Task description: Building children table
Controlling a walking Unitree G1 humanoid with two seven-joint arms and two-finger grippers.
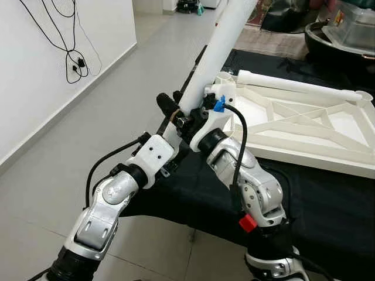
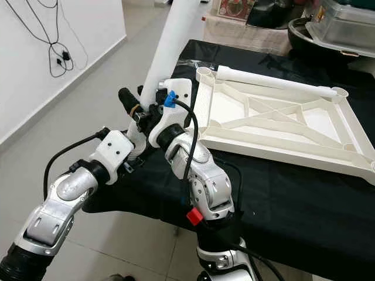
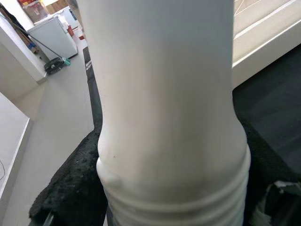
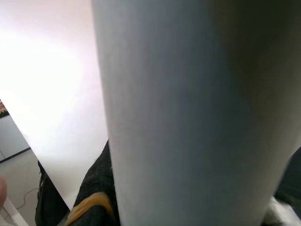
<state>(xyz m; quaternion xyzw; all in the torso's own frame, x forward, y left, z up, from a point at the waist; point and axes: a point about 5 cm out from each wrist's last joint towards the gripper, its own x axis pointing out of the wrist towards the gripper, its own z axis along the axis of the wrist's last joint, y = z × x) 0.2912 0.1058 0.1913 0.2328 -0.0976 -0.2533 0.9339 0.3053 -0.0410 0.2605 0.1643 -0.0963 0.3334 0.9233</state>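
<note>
A long white table leg [image 1: 220,47] stands tilted up at the near left corner of the upside-down white table top [image 1: 304,126]. My left gripper [image 1: 174,114] is shut on the leg's lower part from the left. My right gripper [image 1: 202,111] is shut on it from the right, just beside the top's corner socket [image 1: 225,79]. The left wrist view has the leg [image 3: 169,94] close up, its ribbed threaded end [image 3: 174,202] between black fingers [image 3: 75,188]. A second white leg [image 1: 299,85] lies along the top's far edge.
The table top rests on a black cloth-covered table [image 1: 316,199]. Grey tiled floor [image 1: 88,123] runs along a white wall with hanging black cables [image 1: 73,58] on the left. A dark pot and a clear plastic box [image 1: 345,29] stand at the back right.
</note>
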